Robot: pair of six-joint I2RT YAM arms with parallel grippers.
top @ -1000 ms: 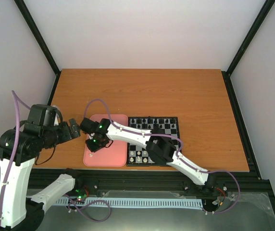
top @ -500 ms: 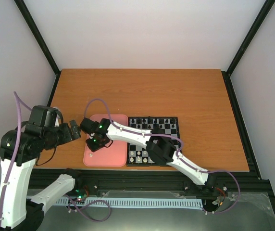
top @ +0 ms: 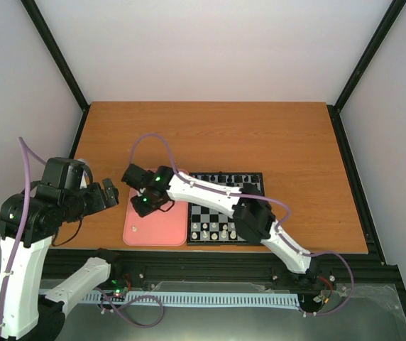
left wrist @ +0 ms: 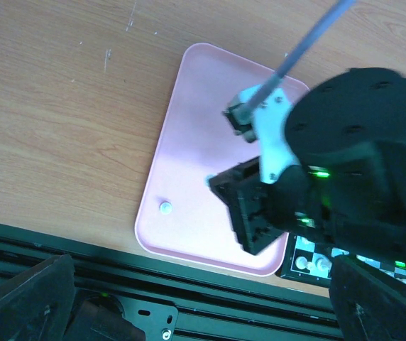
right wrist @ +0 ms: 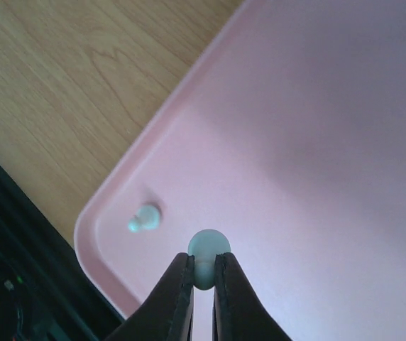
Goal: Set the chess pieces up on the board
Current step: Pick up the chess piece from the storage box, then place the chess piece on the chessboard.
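My right gripper is shut on a small cream-white chess piece, pinching its head with the round base showing past the fingertips. It hangs above the pink tray, near the tray's middle. From above, the right gripper is over the tray, left of the board. A second white piece lies on its side in the tray and shows as a white dot. Black pieces line the board's far rows and white pieces the near rows. My left gripper is open and holds nothing.
The black frame rail runs along the table's near edge, just below the tray. The right arm reaches across the board from the right. Bare wooden table lies beyond the board and tray.
The right gripper has shut on the white piece and risen with it, shifting slightly toward the far side of the tray. The left arm has barely moved.
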